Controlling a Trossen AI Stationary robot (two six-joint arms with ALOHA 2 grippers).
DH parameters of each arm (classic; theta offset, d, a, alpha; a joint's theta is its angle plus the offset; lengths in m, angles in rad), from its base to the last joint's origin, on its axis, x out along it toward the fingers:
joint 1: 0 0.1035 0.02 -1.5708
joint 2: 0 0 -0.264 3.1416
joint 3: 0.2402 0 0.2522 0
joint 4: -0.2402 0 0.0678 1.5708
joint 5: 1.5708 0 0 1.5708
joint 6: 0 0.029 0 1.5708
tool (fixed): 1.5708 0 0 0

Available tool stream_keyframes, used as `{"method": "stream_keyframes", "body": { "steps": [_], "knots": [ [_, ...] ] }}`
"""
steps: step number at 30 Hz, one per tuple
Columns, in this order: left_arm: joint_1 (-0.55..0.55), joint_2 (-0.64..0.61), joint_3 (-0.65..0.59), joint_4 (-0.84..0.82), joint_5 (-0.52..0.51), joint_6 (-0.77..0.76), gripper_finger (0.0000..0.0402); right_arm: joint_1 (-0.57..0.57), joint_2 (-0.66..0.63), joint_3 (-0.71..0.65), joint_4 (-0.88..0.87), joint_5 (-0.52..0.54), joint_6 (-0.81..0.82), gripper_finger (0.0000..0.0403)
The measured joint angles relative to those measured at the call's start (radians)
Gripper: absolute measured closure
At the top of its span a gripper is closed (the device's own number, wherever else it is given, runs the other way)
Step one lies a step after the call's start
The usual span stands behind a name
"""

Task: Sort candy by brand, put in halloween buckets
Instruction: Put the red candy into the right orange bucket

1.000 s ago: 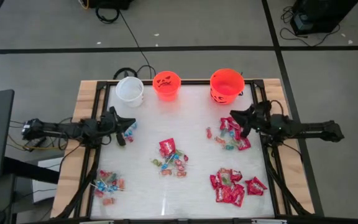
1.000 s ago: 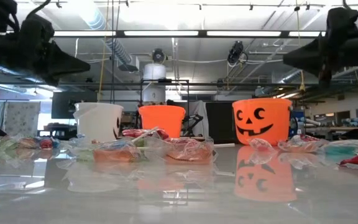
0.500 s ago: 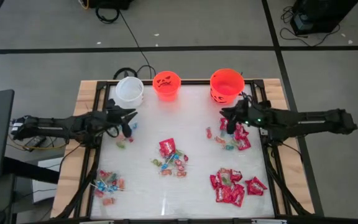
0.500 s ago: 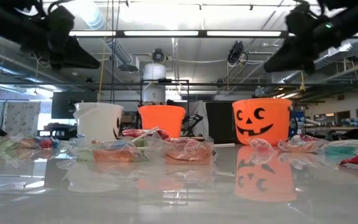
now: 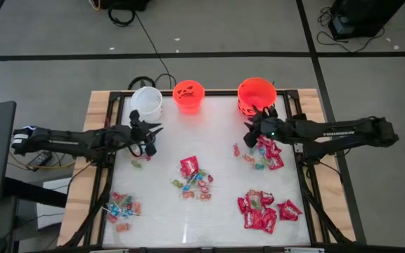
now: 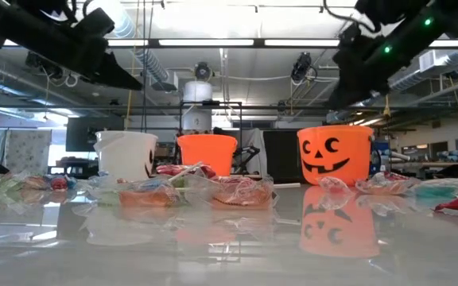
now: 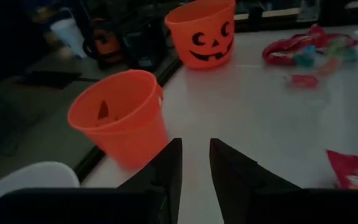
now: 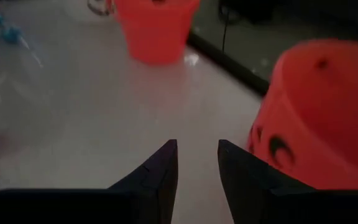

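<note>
While the candy [image 5: 264, 153] is spread on the table beside the large orange bucket [image 5: 256, 95], the right gripper [image 5: 252, 126], empty and slightly parted, is held between them; the left gripper [image 5: 148, 131], likewise empty and narrowly parted, is held near the white bucket [image 5: 146, 101].

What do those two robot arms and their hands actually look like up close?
Both arms are dark, nearly black, slim and jointed. The left arm has thin cables trailing from its outer end. The right arm carries pale lettering along its forearm and a small green light near the wrist. The left hand and right hand each end in two dark, wedge-shaped fingers tapering to blunt tips.
</note>
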Motion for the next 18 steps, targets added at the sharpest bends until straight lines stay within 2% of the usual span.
{"method": "stream_keyframes", "body": {
  "steps": [8, 12, 18],
  "knots": [
    [0.000, 0.144, 0.000, 0.106, -0.002, -0.033, 0.0316, 0.001, 0.024, 0.000, -0.141, -0.097, 0.126, 0.0276],
    [0.000, 0.184, 0.001, 0.122, -0.002, -0.111, 0.0316, 0.001, 0.024, 0.000, -0.246, -0.117, 0.201, 0.0276],
    [0.000, 0.172, 0.103, -0.040, 0.027, -0.184, 0.0316, 0.001, 0.023, 0.000, -0.326, -0.224, 0.282, 0.0276]
  ]
}}
